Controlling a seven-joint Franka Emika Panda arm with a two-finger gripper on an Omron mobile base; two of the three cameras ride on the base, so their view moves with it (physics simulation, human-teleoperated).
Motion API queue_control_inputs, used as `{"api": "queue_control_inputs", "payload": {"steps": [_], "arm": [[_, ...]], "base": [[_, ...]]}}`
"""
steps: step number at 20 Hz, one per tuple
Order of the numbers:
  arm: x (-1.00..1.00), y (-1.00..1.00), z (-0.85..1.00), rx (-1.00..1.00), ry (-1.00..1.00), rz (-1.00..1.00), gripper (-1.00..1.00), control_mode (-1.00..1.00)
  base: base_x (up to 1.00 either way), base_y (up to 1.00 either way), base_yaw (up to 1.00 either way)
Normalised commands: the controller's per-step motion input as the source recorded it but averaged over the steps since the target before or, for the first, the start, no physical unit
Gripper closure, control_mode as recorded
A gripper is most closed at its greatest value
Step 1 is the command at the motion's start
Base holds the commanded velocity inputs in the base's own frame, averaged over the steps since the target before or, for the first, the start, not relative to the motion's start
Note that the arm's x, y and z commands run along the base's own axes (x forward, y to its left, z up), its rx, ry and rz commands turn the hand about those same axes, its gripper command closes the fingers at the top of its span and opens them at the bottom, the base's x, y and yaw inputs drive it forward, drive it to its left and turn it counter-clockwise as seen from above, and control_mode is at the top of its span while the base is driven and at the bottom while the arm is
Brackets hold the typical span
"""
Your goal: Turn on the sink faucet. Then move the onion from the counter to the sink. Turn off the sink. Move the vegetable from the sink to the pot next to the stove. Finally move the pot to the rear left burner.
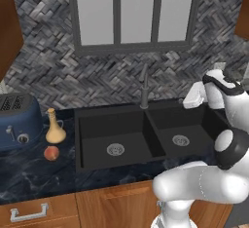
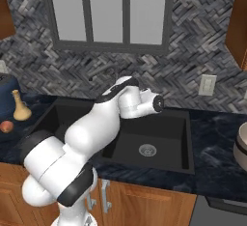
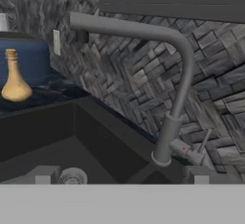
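From the left base view we've got the sink [image 1: 97, 146] sitting dead centre, a black double basin with a silver drain in each half. The sink faucet [image 1: 144, 89] stands upright at the back rim, right over the divider between the two basins. Over at about 9 o'clock from the sink, the onion [image 1: 51, 152] rests on the counter [image 1: 29, 173], just in front of a tan vase [image 1: 55, 127], with a blue toaster [image 1: 18, 120] at 9 o'clock of the vase. The arm bends up along the right side and its hand end hangs above the right basin's back corner, at 3 o'clock of the faucet.

In the right base view the arm covers most of the left basin, so we mostly see the right one. The onion [image 2: 6, 126] is at the far left edge, with the vase [image 2: 20, 107] at its 1 o'clock. A bit of the pot [image 2: 241, 145] peeks in at the right edge, at 3 o'clock of the sink, on the counter.

In the hand view we're looking straight at the faucet [image 3: 174, 98]; its spout arcs toward 10 o'clock and its short lever handle [image 3: 187, 152] sticks out at the base. The jaws are spread wide, grasping nothing, with the fingertips [image 3: 42, 175] low either side of the faucet base and apart from it.
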Motion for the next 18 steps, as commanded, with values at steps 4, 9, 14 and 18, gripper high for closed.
{"api": "queue_control_inputs", "payload": {"steps": [4, 9, 14, 18], "arm": [[0.49, 0.00, 0.00, 0.05, -0.02, 0.05, -1.00, -1.00], [0.45, 0.00, 0.00, 0.04, 0.00, 0.03, -1.00, -1.00], [0.31, -0.01, -0.02, 0.05, 0.00, 0.06, -1.00, -1.00], [0.28, 0.00, -0.05, 0.07, 0.00, 0.08, -1.00, -1.00]], "base": [[0.00, 0.00, 0.00], [0.00, 0.00, 0.00], [0.00, 0.00, 0.00], [0.00, 0.00, 0.00]]}}
